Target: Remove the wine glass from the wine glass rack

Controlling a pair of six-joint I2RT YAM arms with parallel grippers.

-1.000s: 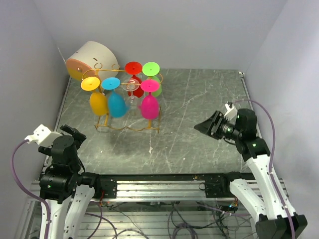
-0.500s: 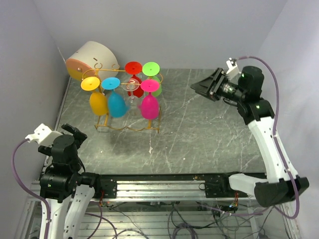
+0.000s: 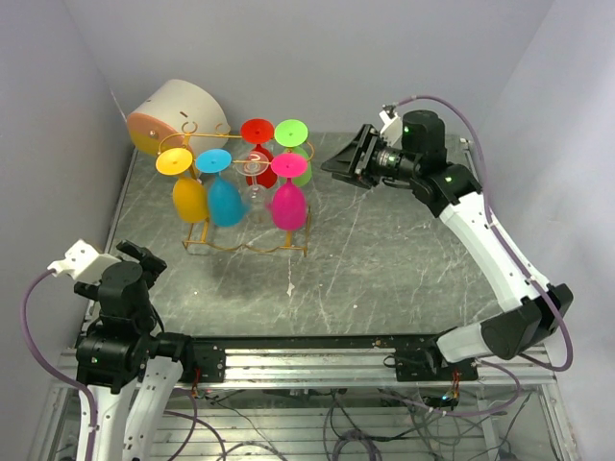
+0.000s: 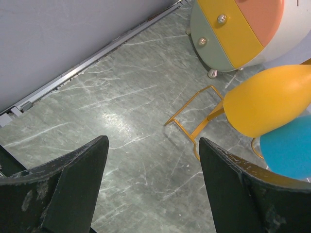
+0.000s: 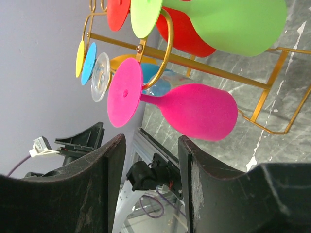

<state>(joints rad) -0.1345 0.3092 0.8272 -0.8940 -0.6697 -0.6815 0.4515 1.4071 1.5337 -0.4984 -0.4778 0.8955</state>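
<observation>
Swung from the near right of the desk (image 3: 384, 259) toward its far edge within the past second, the right claw (image 3: 338, 165) is pictured spread, levelled at the wine glass rack (image 3: 252, 250) from the right and apart from it. The rack is stood near the far-left corner. A pink wine glass (image 3: 288, 205) is hung bowl-down on the rack's right end, beside other coloured glasses (image 3: 223, 202). The left claw (image 3: 144, 257) is held spread at the near-left corner.

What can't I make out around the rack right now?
- Clear glass: top view, see-through and crowded by neighbours; its bowl is barely traceable.
- Yellow glass and blue glass: left wrist view, stems and feet cut off by the right edge.
- Red glass: right wrist view, mostly behind the green glass.
</observation>
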